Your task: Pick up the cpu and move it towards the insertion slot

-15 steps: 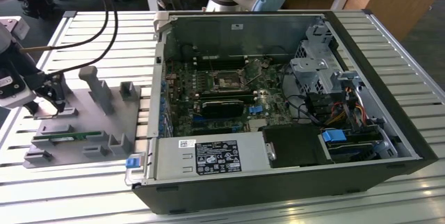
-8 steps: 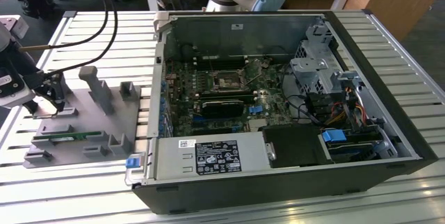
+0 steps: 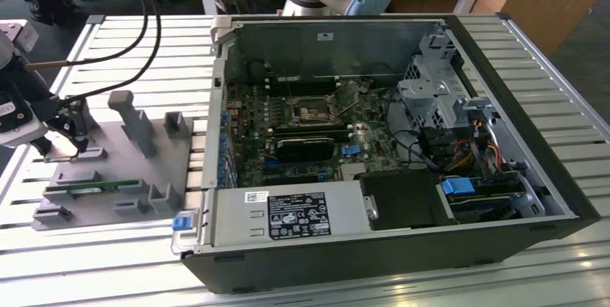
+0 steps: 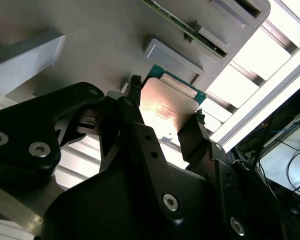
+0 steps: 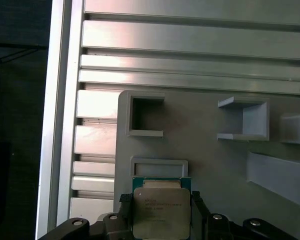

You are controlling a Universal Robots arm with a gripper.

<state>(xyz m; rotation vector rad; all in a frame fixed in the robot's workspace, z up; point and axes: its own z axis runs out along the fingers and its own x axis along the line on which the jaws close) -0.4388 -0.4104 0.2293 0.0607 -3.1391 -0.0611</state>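
**Cpu pinched at the parts fixture, well apart from the insertion slot**

We find the pincer point(image 4: 167, 100) pinching the cpu point(image 5: 161, 212) by two opposite edges, a hold we judge keeps the fingers off the metal lid. The chip sits just beside a small nest frame on the grey parts fixture point(image 3: 105, 168), which rests on the slatted worktop point(image 3: 143, 57). The insertion slot point(image 3: 310, 113) lies on the motherboard point(image 3: 253, 125), near the exterior view's middle. The lid carries print and the power supply point(image 3: 238, 218) a white label; we read neither.

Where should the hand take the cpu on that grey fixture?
By its two opposite thin edges, from straight above. The cpu lies flat, metal top up, on the grey fixture, so only the edges offer purchase. The hand pinches it this way.
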